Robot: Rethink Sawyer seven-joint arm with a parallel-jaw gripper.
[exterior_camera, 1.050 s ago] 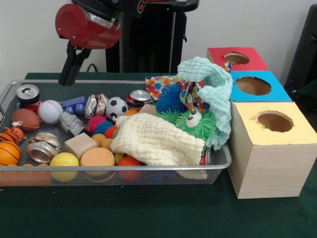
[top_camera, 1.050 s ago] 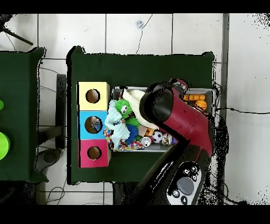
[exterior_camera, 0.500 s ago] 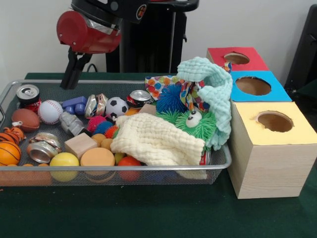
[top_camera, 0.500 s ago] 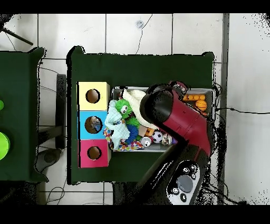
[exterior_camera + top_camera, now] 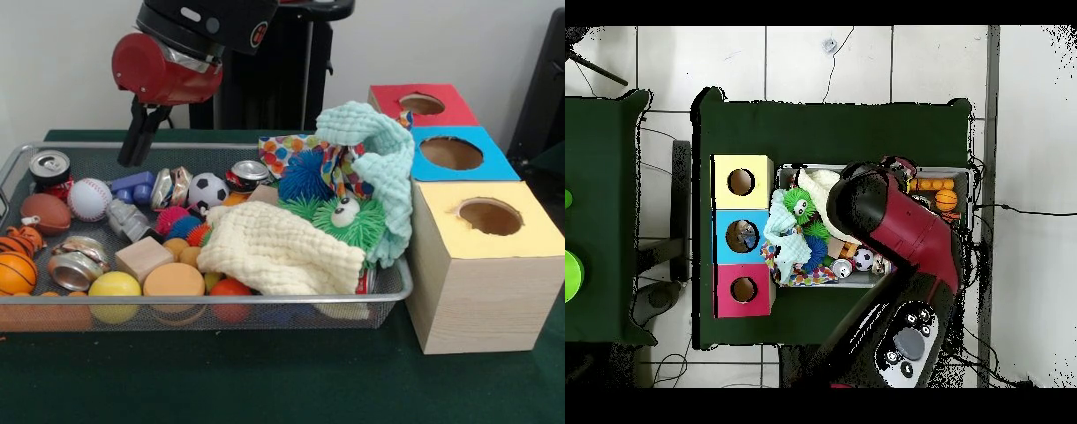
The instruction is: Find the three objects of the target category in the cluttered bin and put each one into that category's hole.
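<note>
A wire bin [image 5: 221,300] holds mixed clutter: a baseball [image 5: 89,199], a soccer ball [image 5: 208,190], a football [image 5: 44,213], small basketballs [image 5: 15,272], drink cans [image 5: 50,170] [image 5: 248,174], a crushed can [image 5: 75,265], wooden blocks [image 5: 143,256] and spiky rubber balls [image 5: 305,175]. My gripper [image 5: 132,161] hangs shut and empty high over the bin's front left part. Three boxes with holes stand beside the bin: red [image 5: 388,97], blue [image 5: 494,163], yellow [image 5: 441,230]. In the overhead view the red arm [image 5: 895,225] hides the gripper.
A pale yellow cloth [image 5: 278,252] covers the bin's front middle. A mint cloth [image 5: 375,150] drapes over a green furry toy [image 5: 349,221] and a dotted cloth [image 5: 282,150] at the bin's right end. Foam balls [image 5: 115,287] lie along the front rim.
The arm has swung rightward in the front view, carrying the gripper a little to the right and slightly lower. Nothing in the bin moved.
</note>
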